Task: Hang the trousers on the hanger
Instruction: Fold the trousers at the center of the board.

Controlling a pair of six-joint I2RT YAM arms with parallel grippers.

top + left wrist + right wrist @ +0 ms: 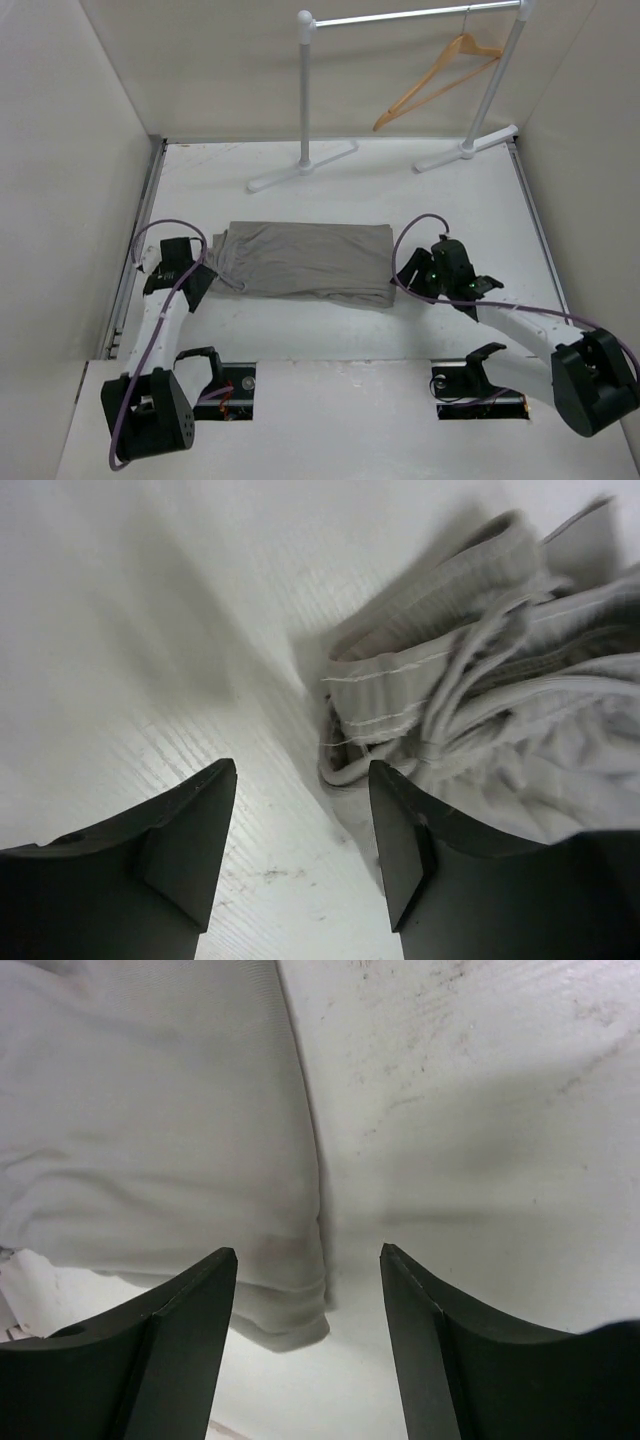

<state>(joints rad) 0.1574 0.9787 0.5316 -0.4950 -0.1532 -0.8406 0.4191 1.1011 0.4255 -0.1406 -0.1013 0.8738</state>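
Matte-black left gripper [300, 780] stands parted beside rumpled, soft grey trousers [480, 680].

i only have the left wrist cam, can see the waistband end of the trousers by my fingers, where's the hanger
observer: The hanger hangs on the rail at the far right of the table, away from both arms.
operator: ok and where's the right arm
observer: The right gripper is at the other end of the trousers, with its jaws open over their edge and holding nothing.
operator: are the trousers spread out or folded
observer: They are folded into a flat rectangle that lies crosswise in the middle of the table.
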